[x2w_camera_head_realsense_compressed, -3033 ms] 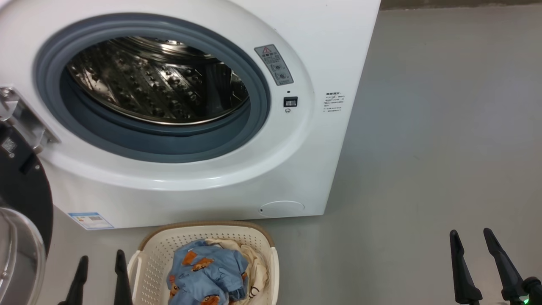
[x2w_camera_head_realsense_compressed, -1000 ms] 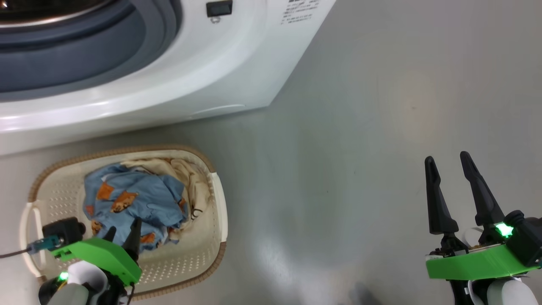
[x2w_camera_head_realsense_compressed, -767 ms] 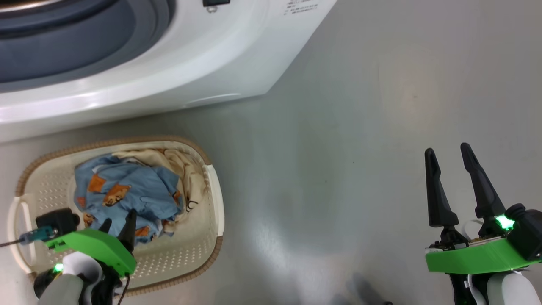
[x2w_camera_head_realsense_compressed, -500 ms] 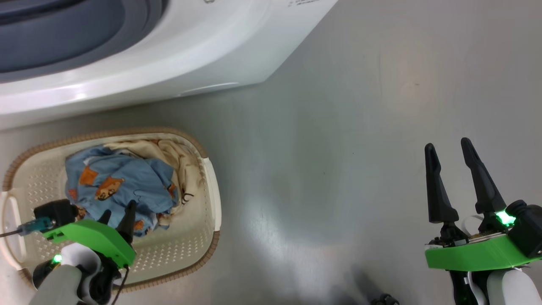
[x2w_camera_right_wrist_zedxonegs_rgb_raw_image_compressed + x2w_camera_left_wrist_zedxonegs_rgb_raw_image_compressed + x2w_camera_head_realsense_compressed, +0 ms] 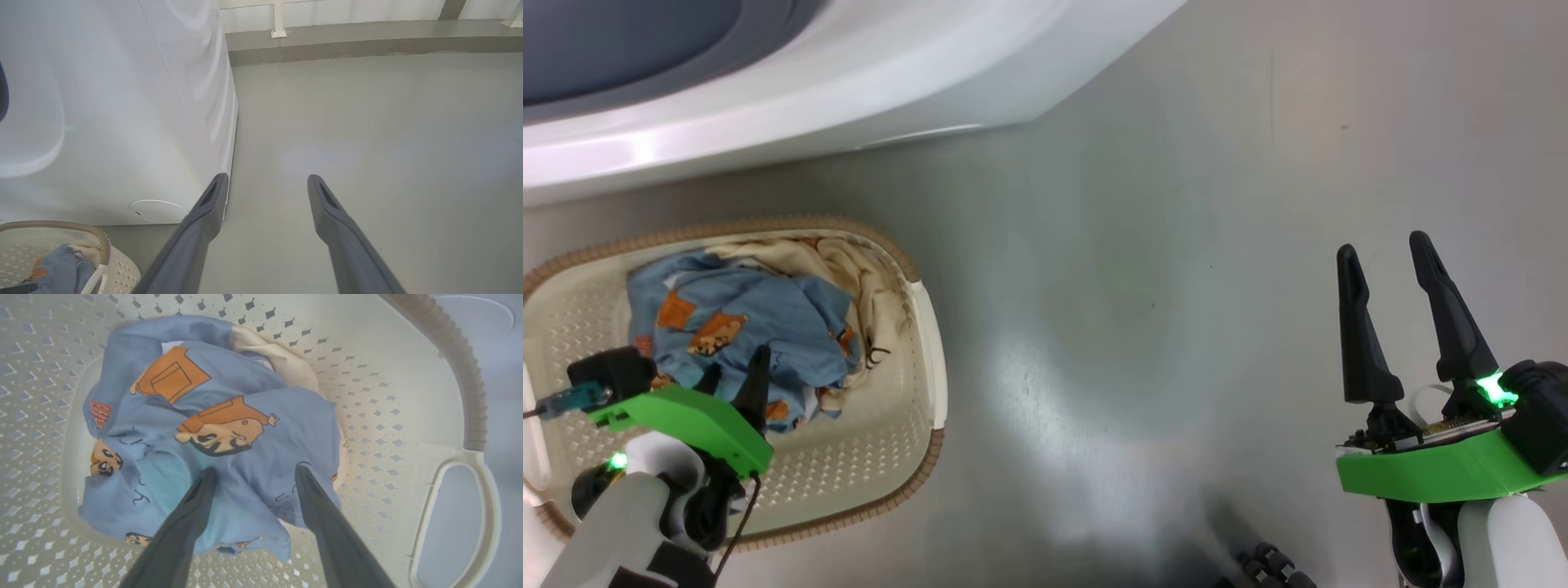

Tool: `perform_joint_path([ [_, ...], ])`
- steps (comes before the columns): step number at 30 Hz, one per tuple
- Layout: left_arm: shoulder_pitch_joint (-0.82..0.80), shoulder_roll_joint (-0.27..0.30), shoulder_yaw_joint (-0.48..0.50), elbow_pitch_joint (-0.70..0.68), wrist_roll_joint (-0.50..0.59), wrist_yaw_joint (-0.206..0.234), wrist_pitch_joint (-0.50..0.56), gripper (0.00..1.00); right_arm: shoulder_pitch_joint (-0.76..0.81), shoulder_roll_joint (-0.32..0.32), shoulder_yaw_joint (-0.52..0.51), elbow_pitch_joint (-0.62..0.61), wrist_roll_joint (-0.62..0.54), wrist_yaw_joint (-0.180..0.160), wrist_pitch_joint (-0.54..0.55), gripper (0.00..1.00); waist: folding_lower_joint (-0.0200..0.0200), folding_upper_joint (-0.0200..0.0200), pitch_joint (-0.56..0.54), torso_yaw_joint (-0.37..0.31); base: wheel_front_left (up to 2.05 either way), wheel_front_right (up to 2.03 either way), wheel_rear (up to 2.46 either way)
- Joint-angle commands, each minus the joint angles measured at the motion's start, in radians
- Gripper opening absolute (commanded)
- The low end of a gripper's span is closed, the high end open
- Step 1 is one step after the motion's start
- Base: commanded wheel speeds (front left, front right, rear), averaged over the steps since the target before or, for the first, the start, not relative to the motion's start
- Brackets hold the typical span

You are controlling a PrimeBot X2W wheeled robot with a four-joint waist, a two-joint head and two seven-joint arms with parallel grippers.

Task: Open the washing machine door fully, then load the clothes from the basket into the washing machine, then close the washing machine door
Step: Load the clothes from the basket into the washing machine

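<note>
The basket (image 5: 929, 327) stands on the floor just in front of the washing machine (image 5: 866, 73), whose door is out of view. In it lie the clothes: a light blue garment (image 5: 743, 327) with orange cartoon faces on top of a cream garment (image 5: 870, 282). My left gripper (image 5: 735, 363) hangs open inside the basket, pointing down. Its fingertips sit at the blue garment (image 5: 286, 428), one on either side of a fold, with the cream garment (image 5: 286, 363) beyond. My right gripper (image 5: 1383, 245) is open over bare floor, far right of the basket, with nothing between its fingers.
The machine's white side (image 5: 122, 102) and round flap (image 5: 157, 210) rise left of the right gripper (image 5: 266, 177), with the basket rim (image 5: 102, 241) below. Grey floor (image 5: 1143, 327) spreads to the right up to a wall base (image 5: 367, 41). A dark part (image 5: 1270, 563) shows at the bottom edge.
The head camera has tilted further down, so the machine and basket slid up the picture. My left gripper stays at the blue garment in the basket. Both grippers remain open.
</note>
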Motion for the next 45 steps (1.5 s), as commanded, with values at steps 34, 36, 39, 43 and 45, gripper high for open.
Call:
perform_joint_path([
  [34, -0.124, 0.031, -0.141, 0.187, -0.109, -0.002, -0.092, 0.0, -0.026, -0.009, 0.043, -0.021, -0.024, 0.002, -0.012, 1.0, 0.0, -0.0001, 0.087, -0.018, 0.0, 0.0, 0.0],
  [36, -0.127, 0.029, -0.152, 0.191, -0.113, -0.002, -0.098, 0.0, -0.027, -0.009, 0.041, -0.021, -0.024, 0.002, -0.012, 1.0, 0.0, -0.0001, 0.086, -0.016, 0.0, 0.0, 0.0],
  [39, -0.129, 0.027, -0.166, 0.193, -0.121, -0.002, -0.105, 0.0, -0.028, -0.009, 0.039, -0.021, -0.025, 0.002, -0.012, 1.0, 0.0, -0.0001, 0.084, -0.011, 0.0, 0.0, 0.0],
  [43, -0.133, 0.027, -0.183, 0.194, -0.133, -0.002, -0.115, 0.0, -0.03, -0.009, 0.038, -0.022, -0.027, 0.002, -0.012, 1.0, 0.0, -0.0001, 0.084, -0.005, 0.0, 0.0, 0.0],
  [45, -0.134, 0.027, -0.191, 0.191, -0.138, -0.002, -0.123, 0.0, -0.031, -0.009, 0.037, -0.022, -0.027, 0.002, -0.012, 1.0, 0.0, -0.0001, 0.084, -0.002, 0.0, 0.0, 0.0],
])
